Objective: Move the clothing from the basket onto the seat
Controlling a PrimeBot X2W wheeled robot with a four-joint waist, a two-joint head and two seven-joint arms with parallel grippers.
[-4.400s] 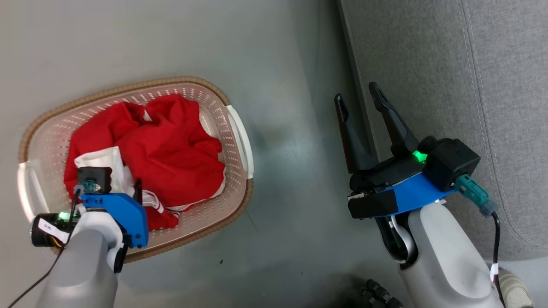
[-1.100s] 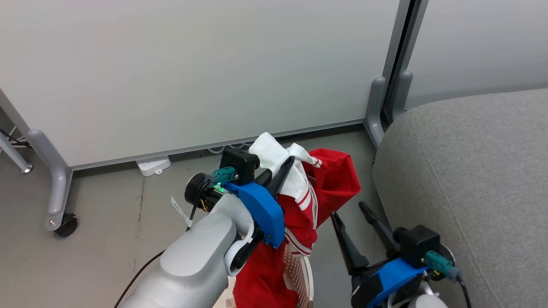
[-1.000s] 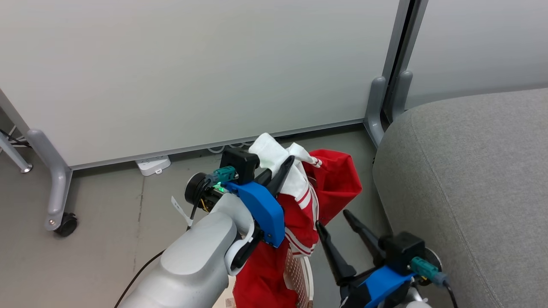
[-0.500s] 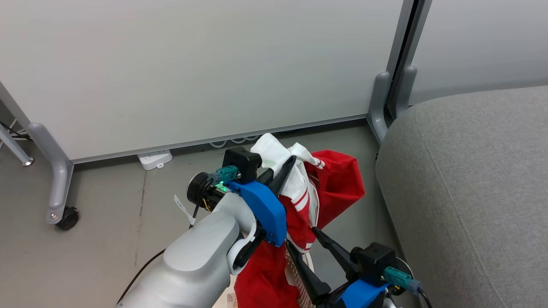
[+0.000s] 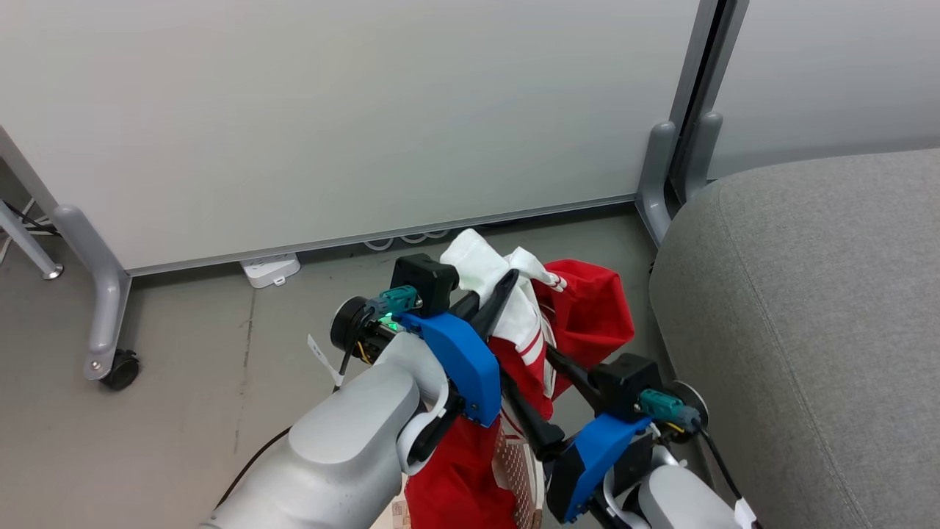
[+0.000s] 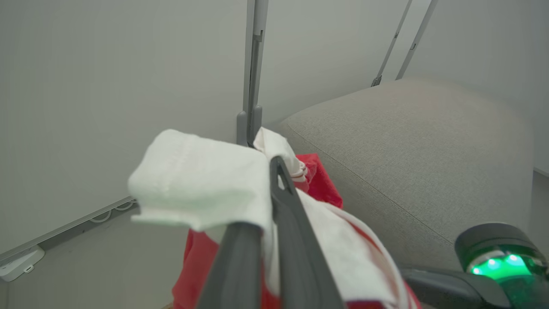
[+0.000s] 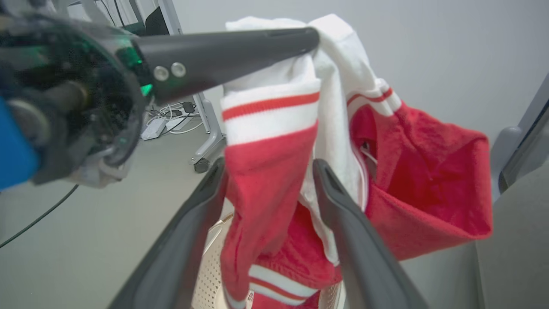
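1. The left gripper (image 5: pixel 501 288), at centre frame, is clamped on the white edge of the clothing (image 5: pixel 591 323), which hangs from it.
2. The right gripper (image 7: pixel 269 171) is spread, with a finger on either side of the hanging red cloth.
3. The basket (image 5: pixel 523 463) is at bottom centre, below the clothing. The seat (image 5: pixel 808 308) is at right.

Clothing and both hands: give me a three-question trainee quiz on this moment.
1. True or false: the left hand is shut on the clothing.
2. The right hand is: A) shut on the clothing; B) open, astride the hanging clothing; C) shut and empty.
3. Which colour of fabric does the left hand pinch?
Key: 1 true; 2 B; 3 white.
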